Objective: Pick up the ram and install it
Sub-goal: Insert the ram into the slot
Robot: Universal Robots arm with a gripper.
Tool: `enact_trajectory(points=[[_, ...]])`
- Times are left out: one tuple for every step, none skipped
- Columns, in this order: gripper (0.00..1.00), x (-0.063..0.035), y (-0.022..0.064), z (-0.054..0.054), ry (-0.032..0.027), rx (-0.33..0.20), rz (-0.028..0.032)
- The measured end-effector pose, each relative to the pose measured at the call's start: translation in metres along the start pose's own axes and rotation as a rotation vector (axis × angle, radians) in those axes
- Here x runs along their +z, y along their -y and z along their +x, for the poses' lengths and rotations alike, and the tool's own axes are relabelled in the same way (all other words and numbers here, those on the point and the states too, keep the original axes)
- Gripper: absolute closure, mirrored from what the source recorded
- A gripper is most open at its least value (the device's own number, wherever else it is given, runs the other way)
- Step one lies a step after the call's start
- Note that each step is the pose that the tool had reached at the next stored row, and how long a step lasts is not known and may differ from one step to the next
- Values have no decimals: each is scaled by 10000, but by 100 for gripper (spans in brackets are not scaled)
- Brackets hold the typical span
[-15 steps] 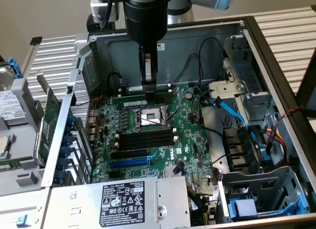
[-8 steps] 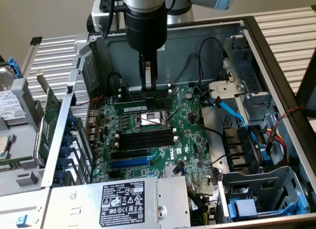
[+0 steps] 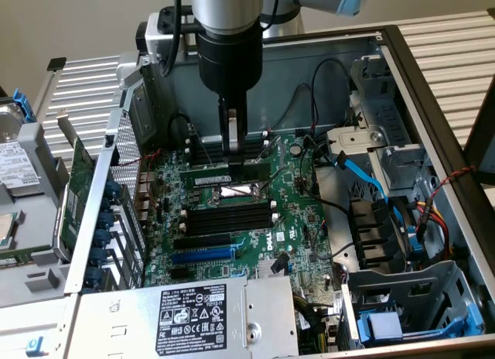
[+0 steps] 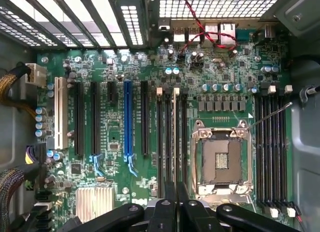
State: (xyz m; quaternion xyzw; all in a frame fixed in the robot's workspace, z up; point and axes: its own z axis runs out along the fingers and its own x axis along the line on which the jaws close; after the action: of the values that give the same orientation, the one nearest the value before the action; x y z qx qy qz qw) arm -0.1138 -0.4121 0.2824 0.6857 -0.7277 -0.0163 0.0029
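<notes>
One ram (image 4: pixel 176 137) on edge, lengthwise along memory slots (image 4: pixel 161 142)

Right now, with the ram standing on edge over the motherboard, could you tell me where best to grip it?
Pinch the ram by its flat faces at mid-length, coming straight down: it stands on edge, long and thin, slots close alongside. The gripper is shut on it there.

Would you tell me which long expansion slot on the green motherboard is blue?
The single blue plastic slot, between two black slots; the others are black, bar one white slot.
</notes>
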Motion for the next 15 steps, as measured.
enact_trajectory(points=[[88,13,1,2,1,0,1],[88,25,2,4,2,-2,1],[88,34,2,6,1,-4,1],[88,43,2,6,1,-10,1],[88,51,2,7,-1,-26,0],[88,58,2,7,-1,-52,0],[88,64,3,7,-2,-77,-2],[88,69,3,7,-2,-95,-3],[88,75,3,7,-3,-114,-10],[88,82,4,8,-4,-134,-25],[88,88,3,8,-5,-137,-38],[88,94,3,10,-6,-138,-39],[88,102,4,11,-5,-137,-39],[88,112,4,12,-5,-137,-39],[88,122,5,13,-5,-137,-39]])
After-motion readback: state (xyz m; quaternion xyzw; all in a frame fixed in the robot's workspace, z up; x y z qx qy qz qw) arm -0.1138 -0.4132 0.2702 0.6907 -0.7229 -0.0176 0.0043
